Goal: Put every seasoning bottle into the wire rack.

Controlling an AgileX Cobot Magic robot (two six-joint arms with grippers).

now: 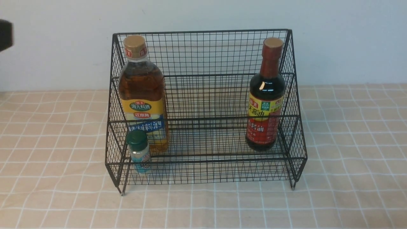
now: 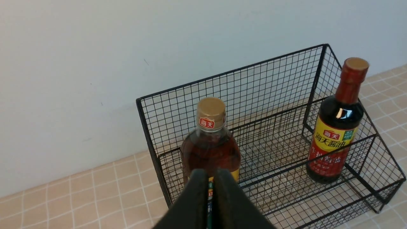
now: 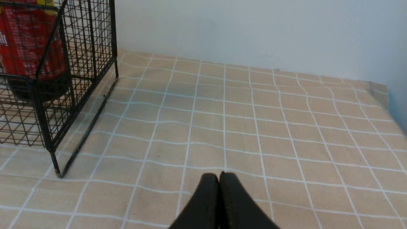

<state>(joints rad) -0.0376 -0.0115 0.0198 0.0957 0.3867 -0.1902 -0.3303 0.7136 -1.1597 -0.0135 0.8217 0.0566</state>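
While all three seasoning bottles stand upright inside wire rack (image 1: 206, 95): amber-liquid bottle (image 1: 142, 92) at rack's left end, tiny green-capped shaker (image 1: 139, 152) just in front of it on lower front tier, dark sauce bottle (image 1: 265, 98) at right end, well apart from other two. Rack sits on checked tablecloth (image 1: 349, 159) against pale wall (image 1: 349, 41). Left gripper (image 2: 212, 178) clenched, empty, raised above amber bottle's side. Right gripper (image 3: 219, 179) clenched, empty, over bare cloth beside rack's right end.
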